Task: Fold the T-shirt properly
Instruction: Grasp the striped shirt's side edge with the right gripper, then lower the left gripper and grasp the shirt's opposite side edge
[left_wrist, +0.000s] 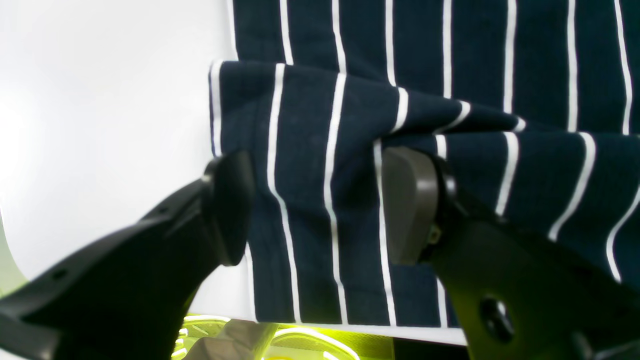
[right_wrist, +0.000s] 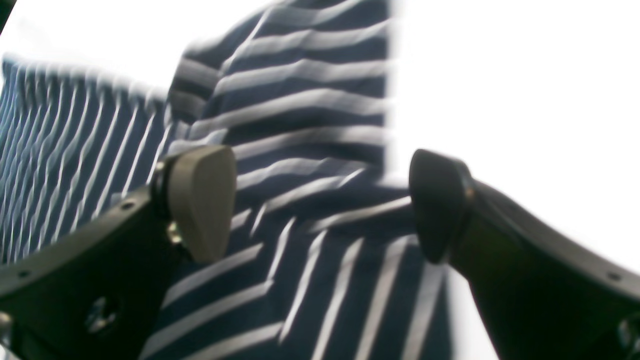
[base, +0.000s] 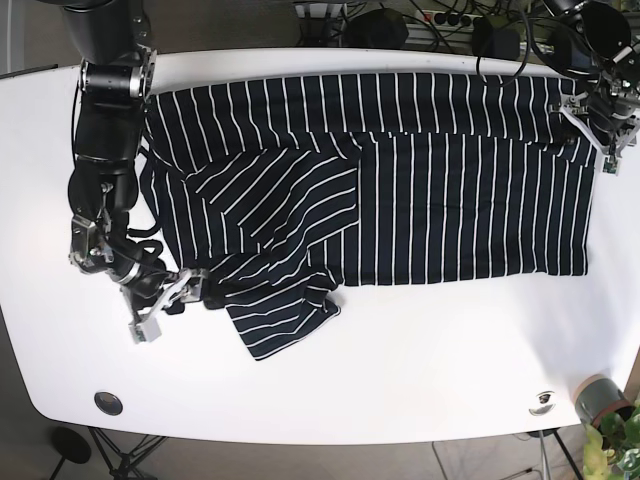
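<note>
Lying striped T-shirt on white table, left hand part open, right hand wide

The T-shirt lay across the tabletop, the right gripper at one end, the left gripper at the other.

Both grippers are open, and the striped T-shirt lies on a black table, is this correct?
Not quite. The table is white, not black, as the base view shows. The rest holds: the left gripper and right gripper are open over the striped T-shirt.
</note>
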